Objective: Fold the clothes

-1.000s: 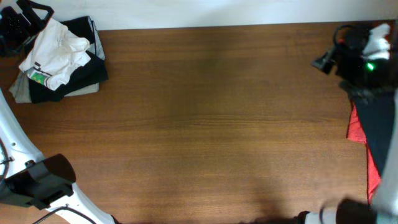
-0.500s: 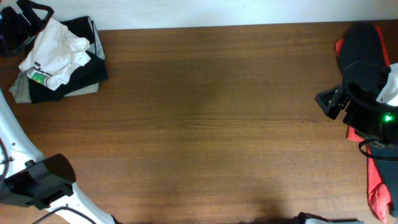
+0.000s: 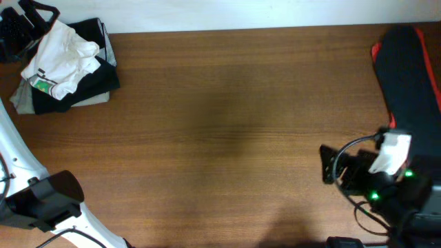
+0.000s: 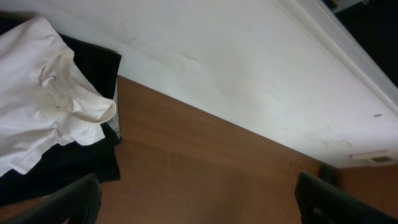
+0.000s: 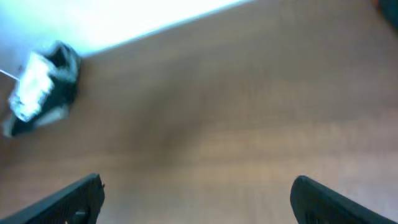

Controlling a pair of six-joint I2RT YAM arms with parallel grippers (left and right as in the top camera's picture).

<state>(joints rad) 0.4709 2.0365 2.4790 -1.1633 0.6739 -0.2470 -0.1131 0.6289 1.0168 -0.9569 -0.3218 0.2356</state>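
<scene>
A wrinkled white garment (image 3: 58, 55) with a small green label (image 3: 43, 85) lies on top of a pile at the table's far left corner. My left gripper (image 3: 31, 24) hovers beside that pile, open and empty. The left wrist view shows the white garment (image 4: 37, 106) at the left, ahead of the spread fingers (image 4: 199, 202). My right gripper (image 3: 329, 172) is over bare wood at the front right, open and empty. In the right wrist view its fingers (image 5: 199, 196) are wide apart and the pile (image 5: 40, 90) is a small blur far off.
Under the white garment lie dark folded clothes (image 3: 96, 79) and a grey piece (image 3: 21, 102). A black garment (image 3: 410, 76) over a red one (image 3: 376, 49) lies along the table's right edge. A white wall (image 4: 249, 74) borders the far edge.
My right arm has swung from the far right corner down to the front right, uncovering the black and red garments. The left gripper and the pile have not moved.
</scene>
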